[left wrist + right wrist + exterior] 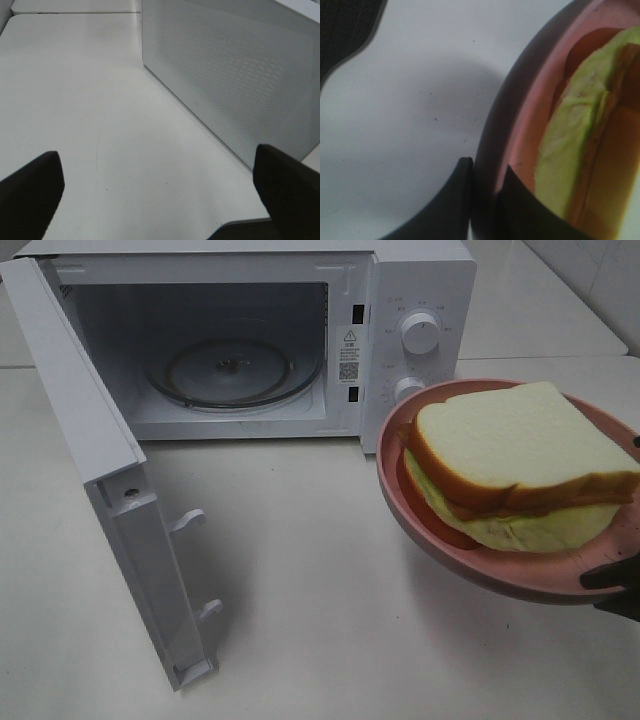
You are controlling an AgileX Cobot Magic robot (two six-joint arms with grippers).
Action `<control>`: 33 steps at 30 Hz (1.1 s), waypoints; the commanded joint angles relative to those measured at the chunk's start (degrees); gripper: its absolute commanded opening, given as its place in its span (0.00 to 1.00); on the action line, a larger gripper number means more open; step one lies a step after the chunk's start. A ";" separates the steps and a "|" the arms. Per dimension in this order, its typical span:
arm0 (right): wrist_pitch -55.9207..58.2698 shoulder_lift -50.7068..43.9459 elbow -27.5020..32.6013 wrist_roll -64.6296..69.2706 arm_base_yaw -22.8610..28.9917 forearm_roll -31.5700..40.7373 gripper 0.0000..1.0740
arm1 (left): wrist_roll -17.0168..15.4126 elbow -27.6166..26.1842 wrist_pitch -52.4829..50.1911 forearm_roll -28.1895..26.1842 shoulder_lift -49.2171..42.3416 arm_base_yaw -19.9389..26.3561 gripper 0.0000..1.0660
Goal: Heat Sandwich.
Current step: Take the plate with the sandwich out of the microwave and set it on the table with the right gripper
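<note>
A: So, where's the sandwich (515, 465) right now?

B: On the pink plate (445, 530), lifted off the surface (300, 570), right of the microwave (250, 335). Right fingers (515, 200) pinch the plate rim, one inside, one outside. That's probably why the plate tilts a bit toward the oven.

A: Why hold the rim?

B: Keeps the sandwich untouched, I'd guess, and the plate goes in as one piece.

A: Room to get in?

B: Door (110, 510) is swung fully out on the left, cavity clear, only the glass turntable (232, 370) inside. Plate looks wide against the opening, so the control-panel side is the edge to watch.

A: Left arm?

B: Left fingers (280, 185) spread wide, holding nothing, parked beside the door's outer face, out of the path.
</note>
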 commanded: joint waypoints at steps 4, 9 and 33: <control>0.52 -3.09 0.97 2.92 -0.11 -2.06 0.01 | -0.34 0.06 -0.34 -0.40 -0.29 0.23 0.91; 1.72 -4.01 0.97 3.90 -0.11 -3.50 0.02 | -0.34 0.06 -0.34 -0.40 -0.29 0.23 0.91; 3.72 -4.01 0.97 27.33 -0.11 -18.56 0.03 | -0.34 0.06 -0.34 -0.40 -0.29 0.23 0.91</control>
